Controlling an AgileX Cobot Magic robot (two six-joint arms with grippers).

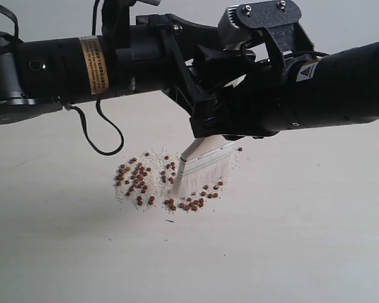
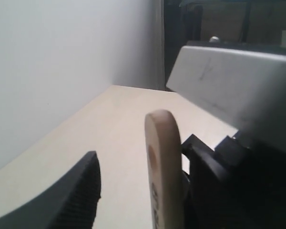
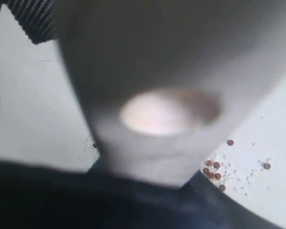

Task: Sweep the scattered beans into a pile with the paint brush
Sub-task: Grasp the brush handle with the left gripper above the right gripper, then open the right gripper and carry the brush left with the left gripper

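- Beans [image 1: 136,180], small and reddish-brown, lie on a pale table [image 1: 303,240] in 2 loose groups, mixed with whitish crumbs [image 1: 153,172].
- We see the larger group on the left of the exterior view. A smaller group [image 1: 188,204] sits below the tips of the bristles, a few more lie just to their right, and 1 bean [image 1: 240,149] lies alone further right.
- The paint brush [image 1: 205,153] hangs tilted between the 2 groups, its white bristles [image 1: 199,177] in the air above the table.
- Two black arms cross above it and hide most of the handle.
- The left gripper [image 1: 207,123] looks spread apart: in its wrist view 1 ribbed finger [image 2: 81,191] stands clear of the wooden handle [image 2: 164,167], with bare table showing between them.
- The right gripper [image 1: 246,123] sits close over the brush, clamped on the handle, which fills much of its wrist view as a blur.
- We judge the sweep to be midway, with no single pile made yet.
- The next move, in our view, calls for closing the left gripper on the handle to take the brush over from the right one, before pushing the near group into the larger one.
- After that, the beans on the right need a separate pass, slow enough that they do not roll away.
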